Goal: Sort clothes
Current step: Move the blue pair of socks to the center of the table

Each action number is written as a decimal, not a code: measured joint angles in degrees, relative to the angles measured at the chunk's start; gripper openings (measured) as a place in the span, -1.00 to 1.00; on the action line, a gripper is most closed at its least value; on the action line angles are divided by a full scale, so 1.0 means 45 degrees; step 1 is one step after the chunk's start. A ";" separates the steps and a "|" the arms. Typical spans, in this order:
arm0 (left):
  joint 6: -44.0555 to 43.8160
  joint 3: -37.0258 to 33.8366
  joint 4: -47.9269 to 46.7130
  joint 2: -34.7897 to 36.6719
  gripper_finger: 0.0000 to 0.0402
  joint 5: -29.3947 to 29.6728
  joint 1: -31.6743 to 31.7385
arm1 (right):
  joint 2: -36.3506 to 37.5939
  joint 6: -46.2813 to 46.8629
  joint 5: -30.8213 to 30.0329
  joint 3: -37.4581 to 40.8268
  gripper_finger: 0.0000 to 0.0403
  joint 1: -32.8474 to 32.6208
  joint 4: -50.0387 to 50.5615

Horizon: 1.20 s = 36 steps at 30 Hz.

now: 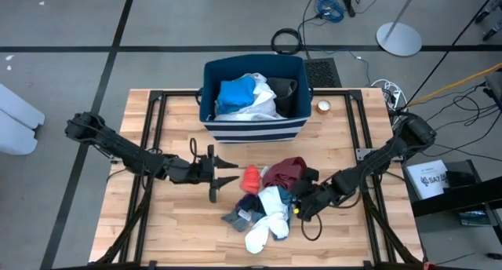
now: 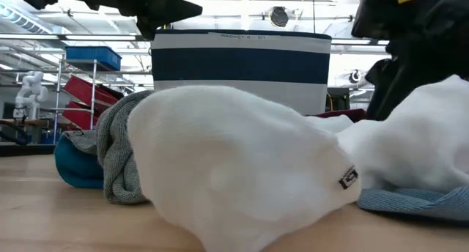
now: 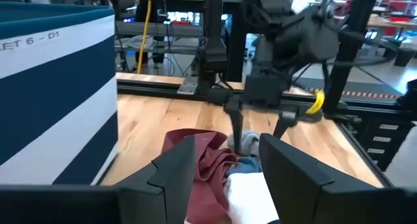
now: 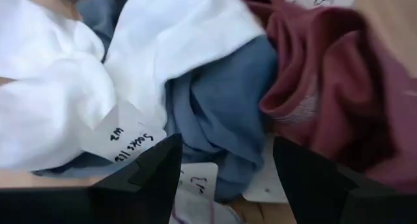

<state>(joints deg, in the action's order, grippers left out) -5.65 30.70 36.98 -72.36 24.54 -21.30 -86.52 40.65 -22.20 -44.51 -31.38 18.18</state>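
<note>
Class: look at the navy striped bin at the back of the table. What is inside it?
The navy bin holds a bright blue garment, white fabric and a dark piece. Whatever lies beneath them is covered.

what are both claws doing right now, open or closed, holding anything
Left claw: open, empty, beside the clothes pile.
Right claw: open, holding nothing, low over the pile's maroon piece and blue piece.

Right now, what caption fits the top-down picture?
Two robot arms reach a clothes pile on the table, beside a striped bin.
</note>
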 joint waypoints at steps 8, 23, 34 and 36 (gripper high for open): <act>-0.0019 0.0000 -0.0090 0.0000 -0.10 0.0251 -0.0001 | -0.1055 -0.0536 0.0004 0.0000 0.13 0.0238 -0.1673; -0.0029 0.0010 -0.0041 0.0000 -0.10 0.0260 -0.0010 | -0.0911 -0.0774 0.2337 -0.0131 -0.93 0.1244 -0.1270; -0.0030 0.0015 -0.0031 0.0000 -0.10 0.0261 -0.0020 | -0.0209 -0.3342 0.1195 -0.4858 -0.98 0.1511 0.3732; -0.0032 0.0015 -0.0029 0.0000 -0.10 0.0265 -0.0020 | -0.0200 -0.3961 0.0729 -0.5943 -0.99 0.1511 0.4199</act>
<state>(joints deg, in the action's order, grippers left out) -5.79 30.76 36.85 -72.36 25.74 -21.39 -87.42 22.82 -18.92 -71.25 -24.58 37.07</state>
